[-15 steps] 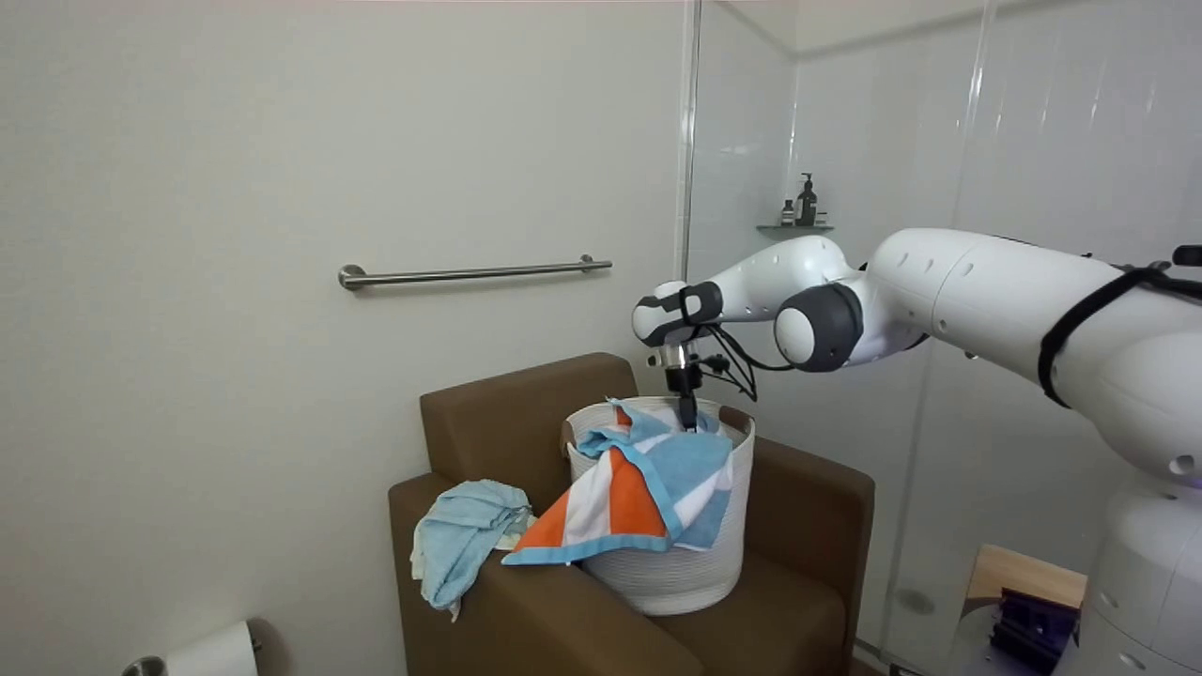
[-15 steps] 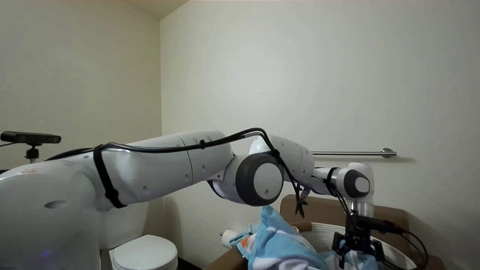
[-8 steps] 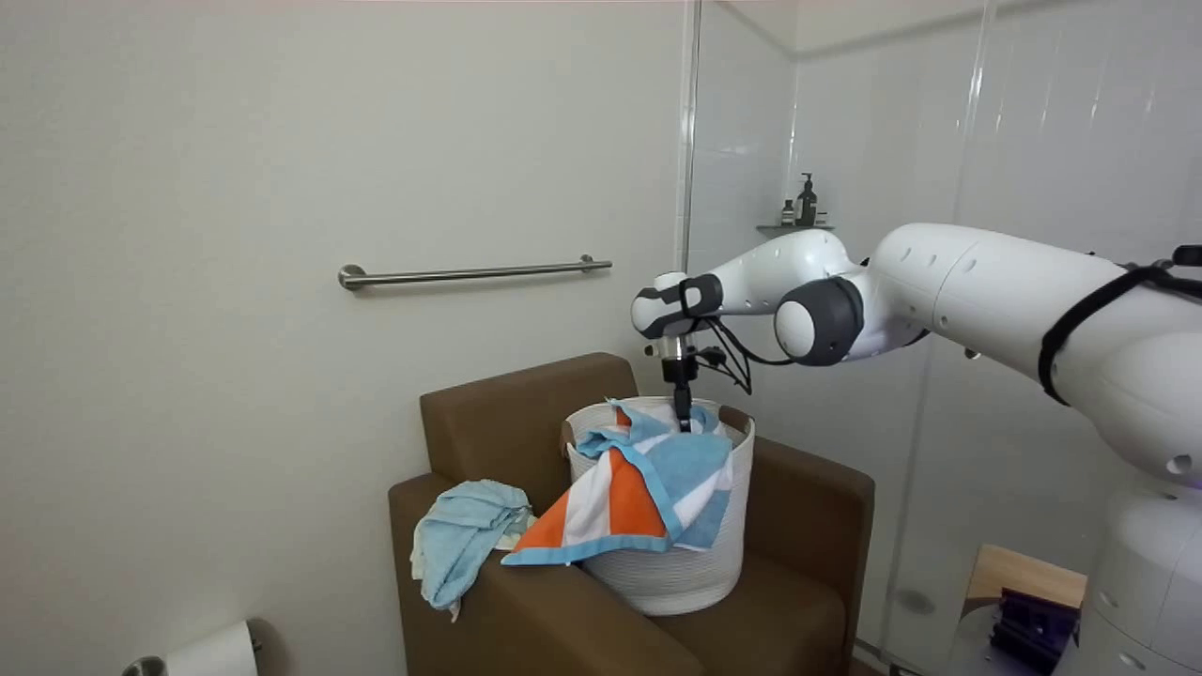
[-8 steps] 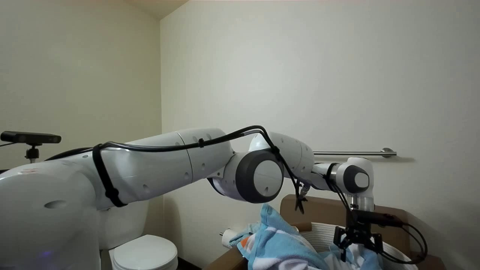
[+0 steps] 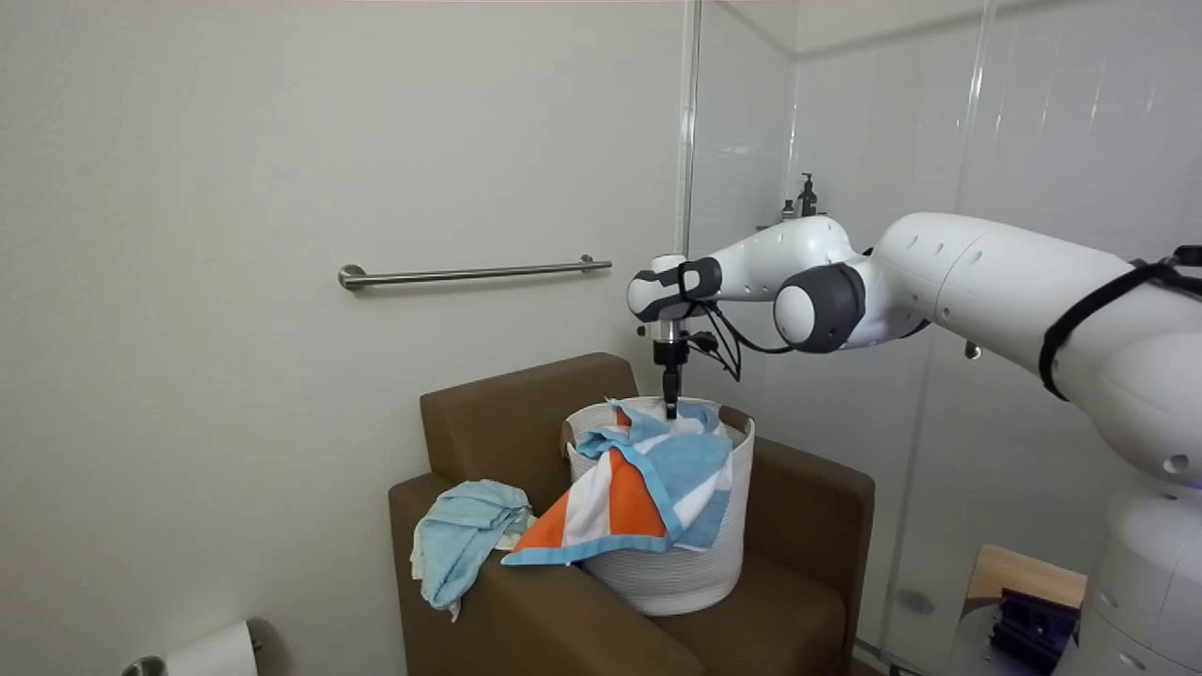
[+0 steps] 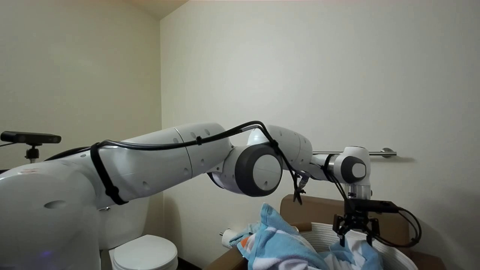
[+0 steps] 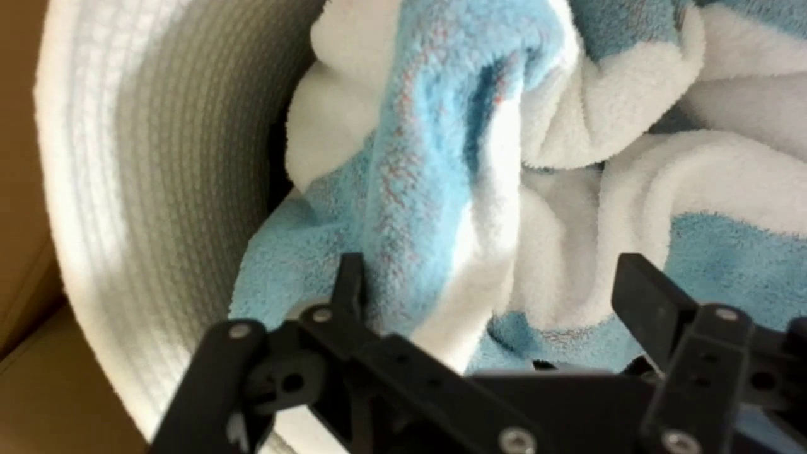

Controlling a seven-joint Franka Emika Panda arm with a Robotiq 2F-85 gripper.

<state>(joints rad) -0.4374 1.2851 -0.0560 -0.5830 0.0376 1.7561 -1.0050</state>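
Observation:
My gripper (image 5: 670,411) points straight down over the mouth of a white woven basket (image 5: 657,584). Its fingers stand wide apart, with the gripper (image 6: 356,242) just above the cloth in an exterior view. A blue, white and orange striped towel (image 5: 634,498) fills the basket and hangs over its front rim. In the wrist view, a raised blue-and-white fold of the towel (image 7: 416,208) runs beneath and between the open fingers (image 7: 649,296); whether a fingertip touches it I cannot tell. The basket's inner wall (image 7: 170,189) curves past on the left.
The basket stands on a brown armchair (image 5: 516,422). A light blue cloth (image 5: 470,540) lies over the chair's arm. A metal towel bar (image 5: 479,274) is fixed to the wall behind. Shower glass, a toilet (image 6: 146,253) and a paper roll (image 5: 216,652) are nearby.
My gripper has risen a little at the basket's mouth and shifted slightly left in both exterior views, its fingers staying open. The striped towel over the rim and the light blue cloth have not moved.

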